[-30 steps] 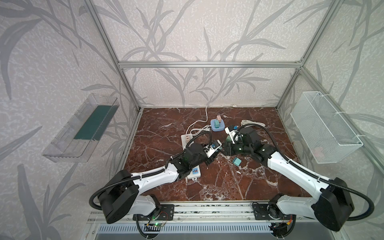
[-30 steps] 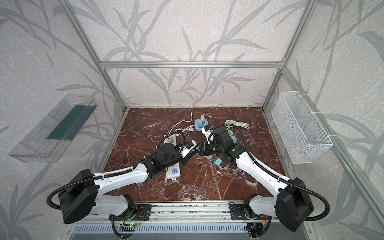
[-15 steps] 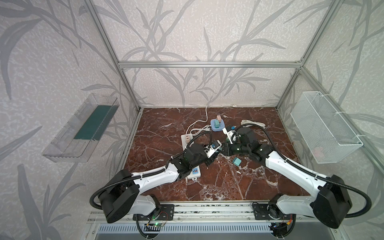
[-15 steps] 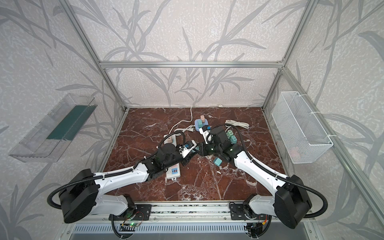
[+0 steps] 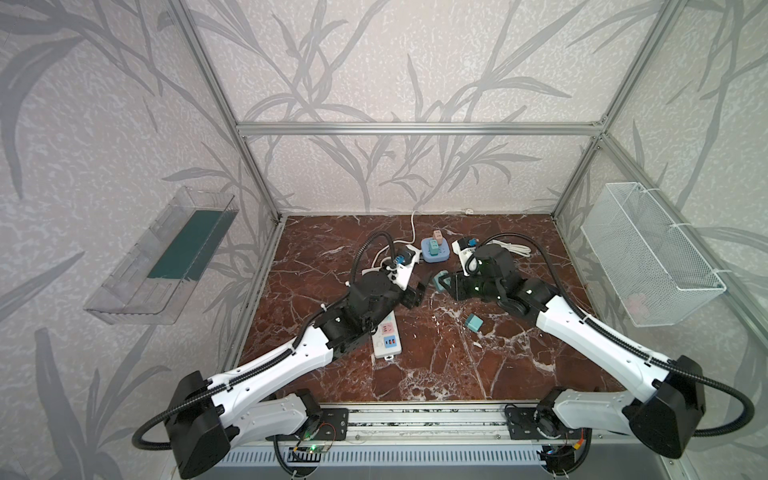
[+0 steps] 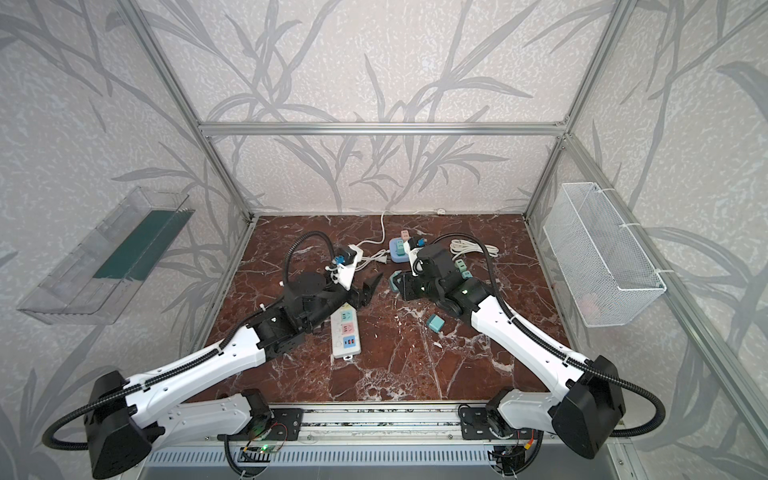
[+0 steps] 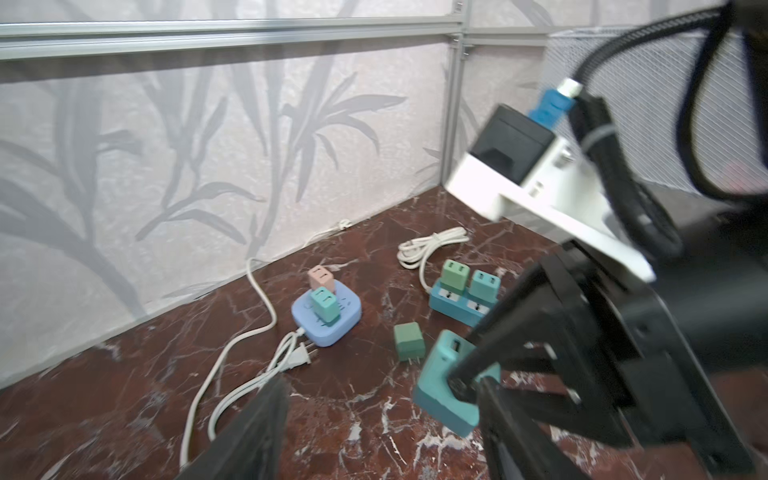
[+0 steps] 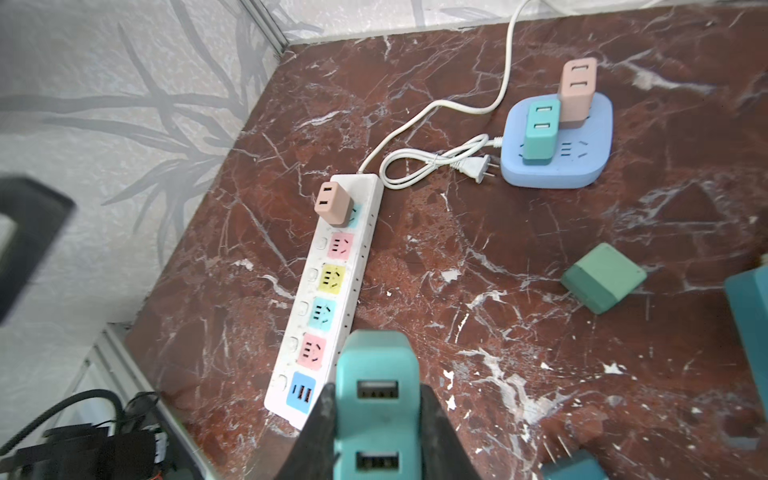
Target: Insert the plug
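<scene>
Right fingers [image 8: 437, 432] pinch a boxy matte teal plug [image 8: 376, 370]; left fingers [image 7: 253, 432] gape empty above glossy veined marble [image 8: 498, 257]

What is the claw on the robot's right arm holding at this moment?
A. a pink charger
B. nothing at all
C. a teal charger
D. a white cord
C: in the right wrist view the right gripper is shut on the teal charger, whose two USB slots show between the black jaws.
</scene>
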